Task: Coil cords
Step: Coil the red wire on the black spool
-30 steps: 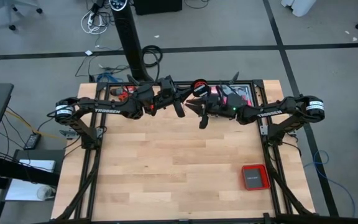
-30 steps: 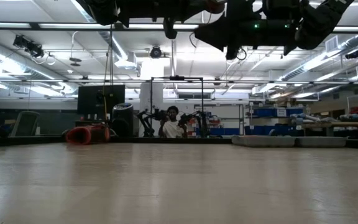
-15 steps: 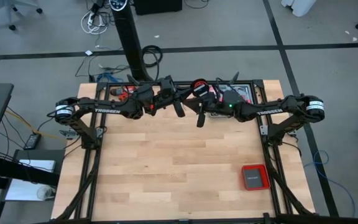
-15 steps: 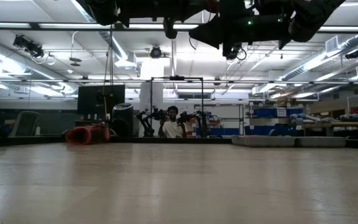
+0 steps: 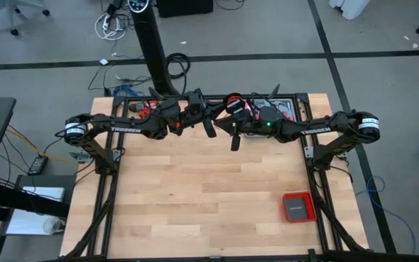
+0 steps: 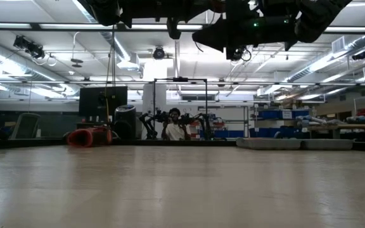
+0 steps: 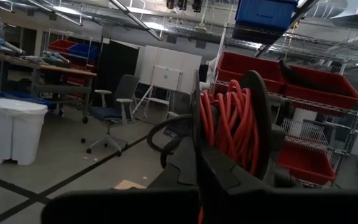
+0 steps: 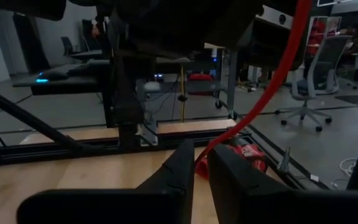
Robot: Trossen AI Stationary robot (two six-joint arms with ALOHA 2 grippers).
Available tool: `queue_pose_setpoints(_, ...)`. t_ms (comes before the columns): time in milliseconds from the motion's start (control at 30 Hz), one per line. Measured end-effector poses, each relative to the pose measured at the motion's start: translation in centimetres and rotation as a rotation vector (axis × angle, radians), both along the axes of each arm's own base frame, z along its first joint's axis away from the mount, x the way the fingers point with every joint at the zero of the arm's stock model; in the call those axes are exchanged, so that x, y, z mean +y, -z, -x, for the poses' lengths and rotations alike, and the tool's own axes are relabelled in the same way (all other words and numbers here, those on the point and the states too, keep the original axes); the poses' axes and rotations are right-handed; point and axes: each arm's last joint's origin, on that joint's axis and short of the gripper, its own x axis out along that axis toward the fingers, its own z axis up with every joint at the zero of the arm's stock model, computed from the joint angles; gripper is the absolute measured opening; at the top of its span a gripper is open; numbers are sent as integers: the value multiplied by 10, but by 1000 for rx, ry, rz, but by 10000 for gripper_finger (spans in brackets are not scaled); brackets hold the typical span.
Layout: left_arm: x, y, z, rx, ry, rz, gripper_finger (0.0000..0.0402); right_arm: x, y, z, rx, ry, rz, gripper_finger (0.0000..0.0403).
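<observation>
From above, you see both arms stretched toward each other over the far edge of the surface (image 5: 195, 182). The red cord (image 5: 233, 102) is a small coil held up between them, its loose end too thin to follow. The left tool (image 5: 209, 125) is closed. The right tool (image 5: 234, 135) sits just beside it, under the coil. A red box (image 5: 297, 207) lies well apart, near the right front corner.

From surface level, the arms are cut off at the top of the picture and the cord cannot be made out. A red-and-black drill (image 6: 89, 136) lies at the far edge, and a person (image 6: 175, 126) sits in the room beyond.

In your left wrist view, the cord (image 7: 230, 121) is wound on a dark reel standing on edge, partly hidden by the tool's fingers (image 7: 229, 177).

In your right wrist view, one red strand (image 8: 272, 81) runs slantwise down into the narrow gap of the right tool (image 8: 201, 168), whose fingers (image 8: 173, 168) are closing on it. The strand's upper end is cut off.
</observation>
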Motion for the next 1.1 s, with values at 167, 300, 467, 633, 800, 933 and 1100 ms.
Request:
queue_pose_setpoints(167,0,0,0,0,0,0,0,0,2,0,22,-2,-4,42)
queue_pose_setpoints(300,0,0,0,-1,0,0,0,0,4,0,36,-6,-7,34)
queue_pose_setpoints(467,0,0,0,-1,0,0,0,0,5,0,53,-10,1,5)
queue_pose_setpoints(633,0,0,0,0,0,0,0,0,6,0,67,-10,10,3)
queue_pose_setpoints(800,0,0,0,2,1,1,0,0,11,1,125,-11,9,1)
queue_pose_setpoints(933,0,0,0,3,10,-2,0,0,13,1,146,-10,9,1)
queue_pose_setpoints(1100,-1,3,-1,28,26,-1,0,-2,13,4,179,20,24,1)
